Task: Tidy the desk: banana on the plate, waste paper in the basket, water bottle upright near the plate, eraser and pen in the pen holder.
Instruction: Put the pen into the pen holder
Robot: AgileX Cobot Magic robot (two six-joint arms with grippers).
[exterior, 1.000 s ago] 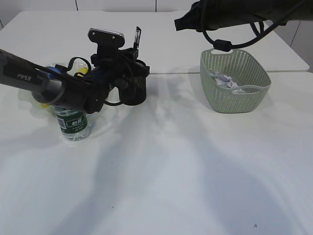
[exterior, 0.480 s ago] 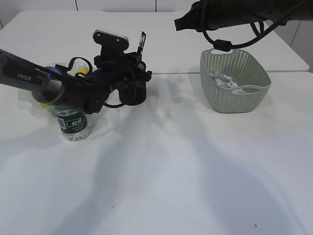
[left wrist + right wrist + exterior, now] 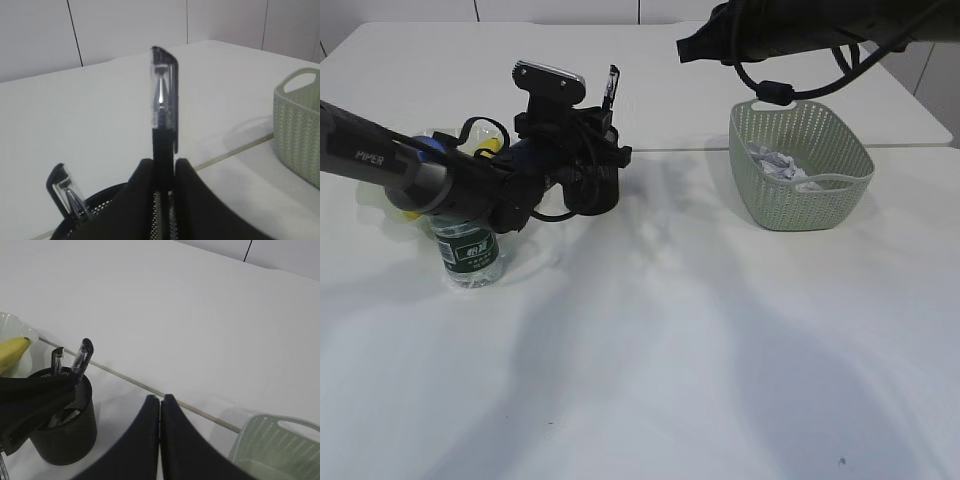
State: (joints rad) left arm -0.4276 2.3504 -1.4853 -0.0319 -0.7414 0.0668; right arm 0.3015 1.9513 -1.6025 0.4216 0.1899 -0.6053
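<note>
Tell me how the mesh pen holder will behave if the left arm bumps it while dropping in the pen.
The pen holder is probably light: open black mesh, holding little. Its upright, fairly tall shape suggests a sideways knock from the left hand might slide or tip it. The pen stands tall above the rim, so dragging it sideways could lever the holder over.

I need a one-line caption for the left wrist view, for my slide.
Left pincer holds a pen upright over the mesh pen holder, beside another pen.
</note>
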